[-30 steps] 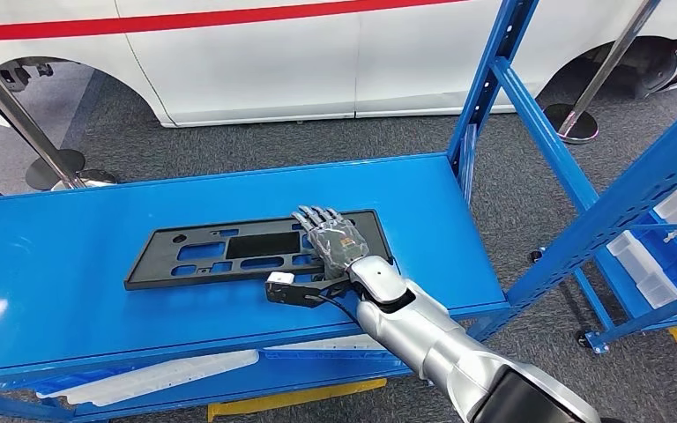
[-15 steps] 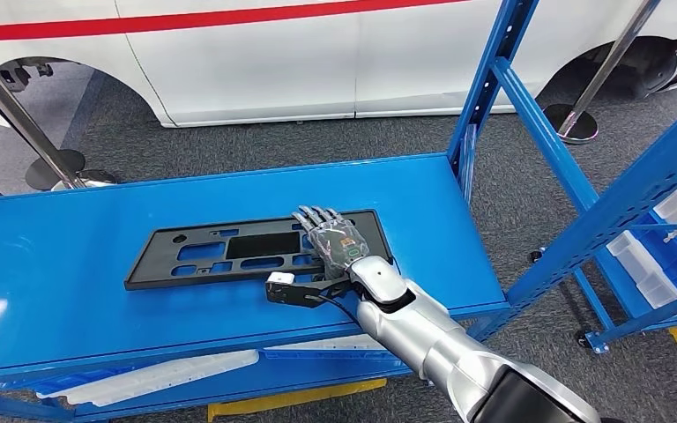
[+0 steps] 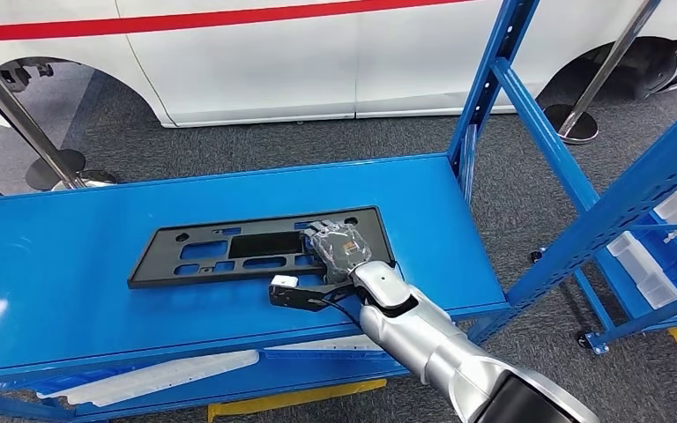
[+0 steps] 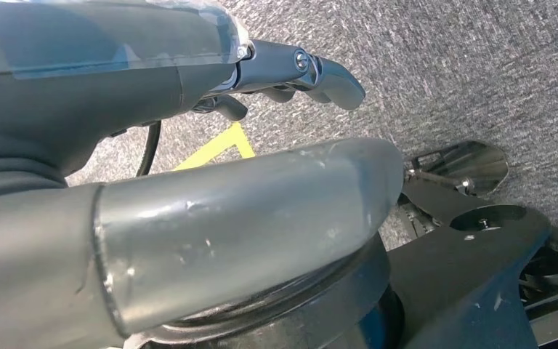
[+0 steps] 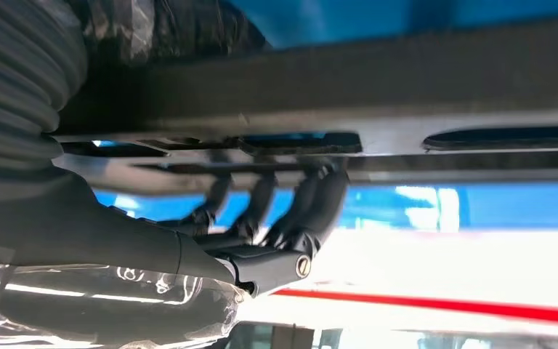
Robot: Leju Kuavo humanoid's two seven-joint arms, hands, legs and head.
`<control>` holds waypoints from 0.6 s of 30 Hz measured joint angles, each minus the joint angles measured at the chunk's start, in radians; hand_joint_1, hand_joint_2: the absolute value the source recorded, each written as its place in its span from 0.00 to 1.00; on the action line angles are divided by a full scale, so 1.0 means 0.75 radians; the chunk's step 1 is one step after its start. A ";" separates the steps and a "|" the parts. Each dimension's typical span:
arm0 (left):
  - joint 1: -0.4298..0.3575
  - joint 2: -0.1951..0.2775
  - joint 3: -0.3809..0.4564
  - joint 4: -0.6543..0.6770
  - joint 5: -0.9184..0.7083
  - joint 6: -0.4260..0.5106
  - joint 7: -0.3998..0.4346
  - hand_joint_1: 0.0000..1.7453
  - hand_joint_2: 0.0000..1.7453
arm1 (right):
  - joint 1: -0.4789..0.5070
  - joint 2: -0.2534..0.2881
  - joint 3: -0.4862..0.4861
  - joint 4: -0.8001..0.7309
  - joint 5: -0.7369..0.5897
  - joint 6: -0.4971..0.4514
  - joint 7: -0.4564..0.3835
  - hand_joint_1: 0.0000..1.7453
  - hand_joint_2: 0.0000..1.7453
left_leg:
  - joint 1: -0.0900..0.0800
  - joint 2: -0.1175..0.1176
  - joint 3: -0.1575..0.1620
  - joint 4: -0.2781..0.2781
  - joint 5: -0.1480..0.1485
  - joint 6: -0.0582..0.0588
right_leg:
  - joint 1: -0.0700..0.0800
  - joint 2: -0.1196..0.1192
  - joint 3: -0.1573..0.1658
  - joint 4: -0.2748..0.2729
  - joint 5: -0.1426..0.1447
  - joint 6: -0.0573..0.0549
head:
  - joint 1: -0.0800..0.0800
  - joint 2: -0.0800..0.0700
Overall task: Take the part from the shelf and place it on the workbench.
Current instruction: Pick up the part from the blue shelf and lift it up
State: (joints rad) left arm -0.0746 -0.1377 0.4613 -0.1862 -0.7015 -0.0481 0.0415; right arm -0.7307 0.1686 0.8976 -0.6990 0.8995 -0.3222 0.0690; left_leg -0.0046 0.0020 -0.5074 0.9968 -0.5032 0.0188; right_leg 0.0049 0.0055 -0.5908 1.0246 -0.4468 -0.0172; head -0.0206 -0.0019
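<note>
The part (image 3: 220, 251) is a flat black plastic plate with several cutouts, lying on the blue shelf board (image 3: 70, 256). My right hand (image 3: 339, 247) rests on its right end with the fingers curled down into the plate. In the right wrist view the dark fingers (image 5: 320, 203) hook through an opening and wrap the plate's edge (image 5: 407, 80), so the hand grips it. My left hand (image 4: 189, 145) hangs above the grey carpet with its thick thumb (image 4: 261, 211) and fingers apart, and it holds nothing.
A blue upright (image 3: 494, 79) and a slanted beam (image 3: 635, 194) frame the shelf's right side. White bins (image 3: 670, 238) stand on a rack further right. A white car body (image 3: 317, 62) and metal stanchions (image 3: 18, 123) stand behind. A white part (image 3: 159, 374) lies on the lower shelf.
My right hand's fingers, flat on the plate before, have curled down into it. The plate has shifted slightly to the right. The arm has barely moved.
</note>
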 joint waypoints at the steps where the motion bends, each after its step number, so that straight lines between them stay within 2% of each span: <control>1: 0.000 0.000 0.000 0.000 0.000 0.000 0.000 0.00 0.00 | -0.001 -0.001 -0.001 -0.002 0.000 -0.001 0.000 1.00 1.00 | 0.000 0.000 0.000 0.000 0.000 0.000 | 0.000 0.000 0.001 0.000 0.000 0.000 | 0.000 0.000; 11: 0.000 0.000 0.000 0.000 0.000 0.000 0.001 0.00 0.00 | -0.004 -0.010 -0.005 -0.018 0.012 0.019 0.001 1.00 1.00 | 0.000 0.001 0.005 0.000 0.000 0.000 | 0.000 0.000 0.007 -0.002 0.000 0.000 | 0.000 0.000; 15: 0.000 0.000 0.003 0.000 -0.002 0.011 -0.007 0.00 1.00 | 0.002 -0.015 -0.012 -0.033 0.028 0.026 0.004 1.00 1.00 | 0.000 0.001 0.006 0.000 0.000 0.000 | 0.000 0.000 0.008 -0.002 0.000 0.000 | 0.000 0.000; 18: 0.000 0.000 0.008 0.000 -0.001 0.031 -0.022 0.00 1.00 | 0.006 -0.017 -0.023 -0.044 0.034 0.028 0.005 1.00 1.00 | 0.000 0.001 0.006 0.000 0.000 0.000 | 0.000 0.000 0.008 -0.002 0.000 0.000 | 0.000 0.000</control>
State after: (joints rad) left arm -0.0747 -0.1377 0.4675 -0.1862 -0.7024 -0.0250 0.0252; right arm -0.7260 0.1556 0.8806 -0.7319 0.9249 -0.3009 0.0725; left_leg -0.0046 0.0025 -0.5028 0.9967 -0.5034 0.0190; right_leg 0.0049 0.0056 -0.5849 1.0228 -0.4467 -0.0170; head -0.0206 -0.0019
